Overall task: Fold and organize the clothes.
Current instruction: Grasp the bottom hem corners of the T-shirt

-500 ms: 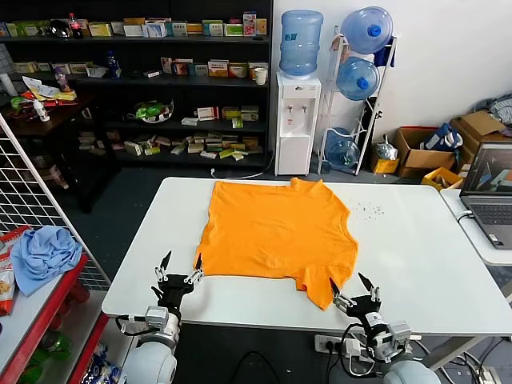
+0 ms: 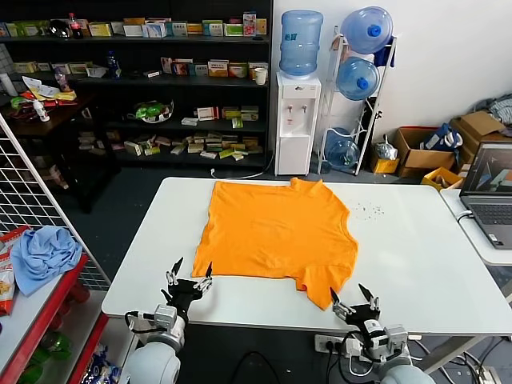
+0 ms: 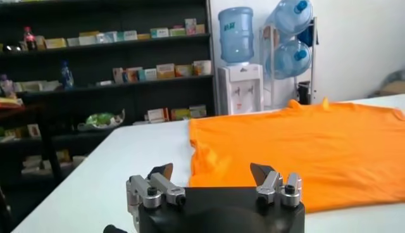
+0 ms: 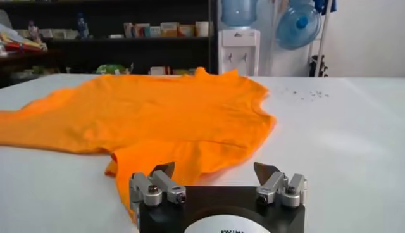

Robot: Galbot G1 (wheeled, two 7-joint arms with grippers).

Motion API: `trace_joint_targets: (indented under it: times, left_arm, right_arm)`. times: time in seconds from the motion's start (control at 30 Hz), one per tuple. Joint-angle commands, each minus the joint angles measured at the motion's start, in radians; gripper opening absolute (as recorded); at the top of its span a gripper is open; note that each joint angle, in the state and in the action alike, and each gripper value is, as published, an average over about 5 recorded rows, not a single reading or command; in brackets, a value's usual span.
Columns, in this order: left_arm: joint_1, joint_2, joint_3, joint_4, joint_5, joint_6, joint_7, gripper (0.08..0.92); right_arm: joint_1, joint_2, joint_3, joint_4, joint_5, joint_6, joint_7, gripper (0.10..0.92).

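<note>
The bright orange T-shirt (image 2: 276, 232) lies spread flat on the white table (image 2: 416, 248), no lettering showing, one sleeve pointing toward the front edge. It also shows in the left wrist view (image 3: 304, 152) and the right wrist view (image 4: 158, 120). My left gripper (image 2: 189, 276) is open and empty at the front edge, just outside the shirt's near left corner. My right gripper (image 2: 354, 300) is open and empty at the front edge, just right of the near sleeve tip. In the wrist views the left gripper (image 3: 212, 172) and right gripper (image 4: 216, 170) hold nothing.
A light blue cloth (image 2: 44, 254) lies on a red rack at the left. A laptop (image 2: 490, 192) sits on a side table at the right. Small specks (image 2: 368, 210) dot the table right of the shirt. Shelves and a water dispenser (image 2: 298, 120) stand behind.
My left gripper has moved right and slightly back toward me, nearer the shirt's corner. My right gripper has barely moved.
</note>
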Motion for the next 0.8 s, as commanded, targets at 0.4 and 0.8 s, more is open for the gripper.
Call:
trace_joint_targets:
  times: [0.4,0.8]
  left_arm:
    - [-0.062,0.008,0.033,0.021,-0.197,0.163,-0.025,0.823]
    - [-0.099,-0.005,0.034,0.113,-0.222,0.181,-0.035,0.766]
  right_arm:
    - [0.057,0.034,-0.061,-0.006,0.051,-0.091,0.034,0.823]
    - [0.052,0.039,-0.063,0.033,0.082,-0.123,0.068,0.74]
